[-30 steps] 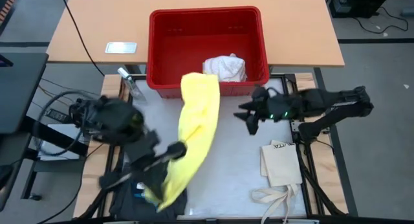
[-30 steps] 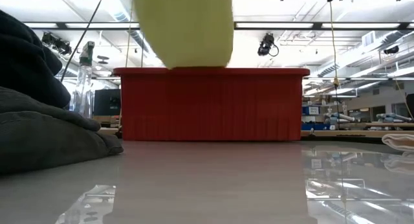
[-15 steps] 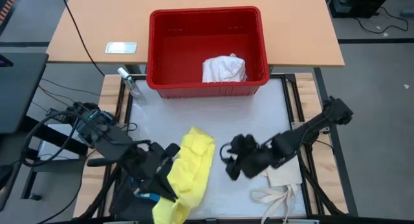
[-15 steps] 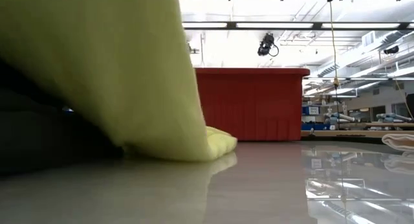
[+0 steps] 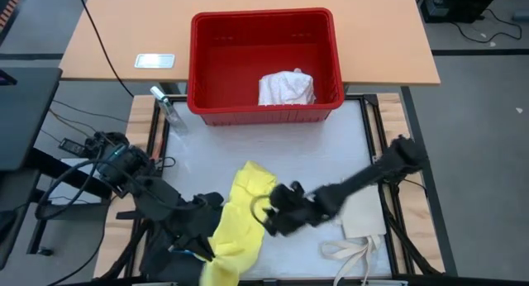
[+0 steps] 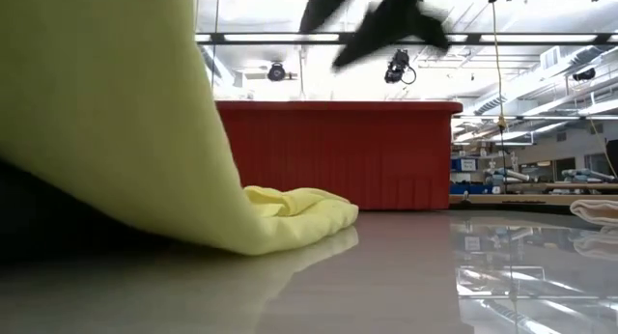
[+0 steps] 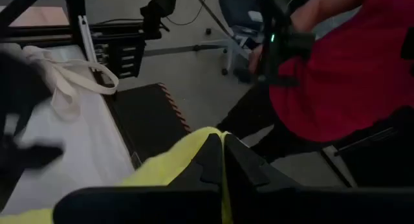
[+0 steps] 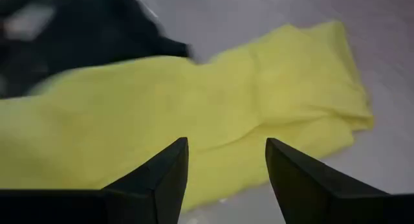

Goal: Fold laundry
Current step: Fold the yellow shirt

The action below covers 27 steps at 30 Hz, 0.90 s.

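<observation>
A yellow cloth (image 5: 240,220) slopes from my left gripper (image 5: 213,213) down to the white table, filling the low view's left side (image 6: 126,122). My left gripper (image 7: 223,160) is shut on it, above a dark pile of laundry (image 5: 169,253) at the near left. My right gripper (image 5: 269,217) hovers open just right of the yellow cloth. Its two fingers stand apart above the cloth (image 8: 259,101) and touch nothing. In the low view it shows as a dark blur (image 6: 377,25) well above the table. My left gripper pinches the yellow cloth between its two shut fingers at a raised fold or edge (image 7: 210,138); one layer or several, I cannot tell. The cloth hangs slack from the hold, and its far end (image 6: 299,210) lies bunched on the table.
A red bin (image 5: 264,26) stands at the table's far side with a white cloth (image 5: 287,88) inside. A cream tote bag (image 5: 361,222) lies at the near right, its straps toward the front edge. A person in a red top (image 7: 349,68) stands beyond the table.
My left gripper has sunk, still shut on the yellow cloth. The cloth, which hung high and reached toward the bin, has come down, and its far end now lies on the table. My right gripper has swept from the bin's front down toward the cloth.
</observation>
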### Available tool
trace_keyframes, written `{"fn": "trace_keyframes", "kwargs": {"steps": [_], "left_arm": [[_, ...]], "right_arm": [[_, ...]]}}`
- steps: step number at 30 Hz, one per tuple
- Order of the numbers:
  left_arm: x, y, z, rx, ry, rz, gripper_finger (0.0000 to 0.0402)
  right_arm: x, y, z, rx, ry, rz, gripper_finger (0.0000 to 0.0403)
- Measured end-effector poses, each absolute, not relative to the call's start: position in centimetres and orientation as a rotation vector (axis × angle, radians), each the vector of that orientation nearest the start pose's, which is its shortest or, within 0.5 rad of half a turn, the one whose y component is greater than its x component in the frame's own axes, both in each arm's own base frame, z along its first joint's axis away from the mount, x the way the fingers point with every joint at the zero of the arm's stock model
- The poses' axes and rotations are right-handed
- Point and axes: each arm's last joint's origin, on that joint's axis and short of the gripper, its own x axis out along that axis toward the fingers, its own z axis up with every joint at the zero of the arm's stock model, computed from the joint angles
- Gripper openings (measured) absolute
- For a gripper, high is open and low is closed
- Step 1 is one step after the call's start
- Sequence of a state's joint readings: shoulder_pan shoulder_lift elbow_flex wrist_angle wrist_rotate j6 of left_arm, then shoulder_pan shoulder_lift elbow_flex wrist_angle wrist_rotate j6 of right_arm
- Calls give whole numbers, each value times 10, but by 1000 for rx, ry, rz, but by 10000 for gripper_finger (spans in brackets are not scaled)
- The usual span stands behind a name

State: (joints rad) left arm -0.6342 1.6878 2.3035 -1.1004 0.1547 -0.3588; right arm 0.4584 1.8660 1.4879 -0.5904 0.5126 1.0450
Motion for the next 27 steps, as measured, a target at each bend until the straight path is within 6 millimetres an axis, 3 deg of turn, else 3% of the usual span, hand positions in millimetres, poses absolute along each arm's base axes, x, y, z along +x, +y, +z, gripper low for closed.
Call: {"fn": "trace_keyframes", "kwargs": {"steps": [6, 14, 18, 21, 27], "left_arm": [[241, -182, 512, -246, 622, -662, 8], [241, -181, 511, -272, 632, -617, 49], [244, -176, 510, -266, 630, -574, 85], [247, -165, 508, -256, 639, -499, 114], [257, -107, 510, -193, 619, -195, 155]], "right_arm": [[406, 108, 190, 545, 841, -572, 210], [410, 57, 142, 487, 1142, -636, 183], [390, 40, 139, 351, 1328, -757, 172], [370, 34, 149, 253, 1396, -786, 168], [317, 19, 193, 270, 1297, -789, 168]]}}
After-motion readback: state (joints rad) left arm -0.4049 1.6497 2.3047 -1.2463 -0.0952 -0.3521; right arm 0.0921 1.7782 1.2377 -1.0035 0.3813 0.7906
